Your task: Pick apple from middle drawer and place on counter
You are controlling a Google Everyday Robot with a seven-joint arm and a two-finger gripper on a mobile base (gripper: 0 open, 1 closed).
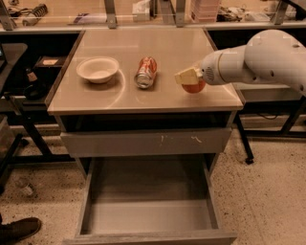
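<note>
The apple (194,87) is red-orange and sits low over the right part of the beige counter (158,48), held between cream fingers (184,76). My gripper (190,80) comes in from the right on a white arm and is shut on the apple. I cannot tell whether the apple touches the counter. The middle drawer (148,215) is pulled out below, and its grey floor is bare.
A dented red soda can (145,72) lies on the counter left of the apple. A white bowl (97,69) stands further left. A shut grey drawer front (143,141) with white scuffs is above the open drawer. A cluttered bench (143,14) runs behind. A shoe (19,229) is at the lower left.
</note>
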